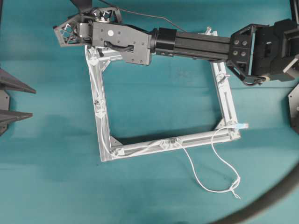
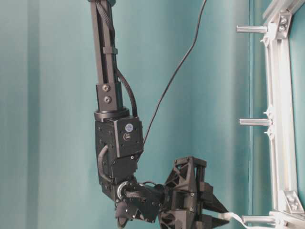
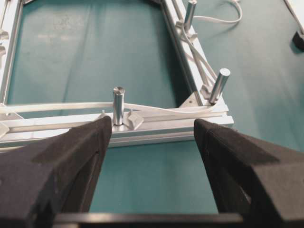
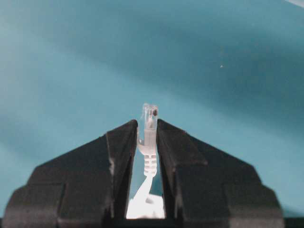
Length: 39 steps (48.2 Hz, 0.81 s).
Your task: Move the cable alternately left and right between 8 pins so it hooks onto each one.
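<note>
Because the cable (image 1: 211,164) is thin, light and limp, it holds no shape of its own and probably sags or slides off a peg once tension drops; the firmest place to take it is the stiffer moulded boot just behind the plug (image 4: 149,124), and that is where the right gripper (image 4: 147,137) pinches it, jaws pressed in on the boot with the clear plug tip poking out beyond them; the left gripper (image 3: 152,137) hangs idle with its fingers (image 3: 76,156) spread wide and nothing between them. From overhead the cable runs down the left bar and along the near bar of the frame (image 1: 224,100), then spills in a loose loop onto the table to the lower right; how many of the pins (image 3: 118,105) it has truly hooked is hard to tell there, since they are tiny from above. Only the left wrist view shows the cord passing beside an upright pin and bending round the corner one; the table-level view also shows the pins' height; the grip itself appears clearly only in the right wrist view.
</note>
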### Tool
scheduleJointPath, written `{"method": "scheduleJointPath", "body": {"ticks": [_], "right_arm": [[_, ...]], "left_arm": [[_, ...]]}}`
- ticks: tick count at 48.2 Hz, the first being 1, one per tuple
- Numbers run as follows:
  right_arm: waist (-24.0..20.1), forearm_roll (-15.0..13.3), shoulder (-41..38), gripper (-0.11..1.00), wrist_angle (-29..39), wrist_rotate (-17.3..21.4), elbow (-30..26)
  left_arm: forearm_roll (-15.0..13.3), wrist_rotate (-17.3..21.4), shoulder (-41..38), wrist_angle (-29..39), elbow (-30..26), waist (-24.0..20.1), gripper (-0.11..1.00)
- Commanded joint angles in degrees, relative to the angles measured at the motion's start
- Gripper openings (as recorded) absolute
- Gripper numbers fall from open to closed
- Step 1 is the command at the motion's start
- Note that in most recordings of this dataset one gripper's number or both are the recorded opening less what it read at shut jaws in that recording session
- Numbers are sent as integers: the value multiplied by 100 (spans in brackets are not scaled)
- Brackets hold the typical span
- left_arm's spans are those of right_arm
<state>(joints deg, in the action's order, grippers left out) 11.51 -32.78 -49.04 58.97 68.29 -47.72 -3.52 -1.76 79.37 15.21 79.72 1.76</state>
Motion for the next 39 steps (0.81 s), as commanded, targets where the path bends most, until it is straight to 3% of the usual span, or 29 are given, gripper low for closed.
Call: {"method": "scheduleJointPath", "body": {"ticks": [1,11,24,39], "right_arm": [[0,-105,246,17,35,26,-97],[-18,-9,246,17,62,220,88],[-26,264,237,17,-615,-211,105],[-44,316,193,17,-202,-79,281]], "left_arm": [[18,9,-62,-53,-158,-9,73],[18,9,-62,-53,-158,-9,73],[18,9,-62,-53,-158,-18,73],[18,9,-62,-53,-158,-18,73]]}}
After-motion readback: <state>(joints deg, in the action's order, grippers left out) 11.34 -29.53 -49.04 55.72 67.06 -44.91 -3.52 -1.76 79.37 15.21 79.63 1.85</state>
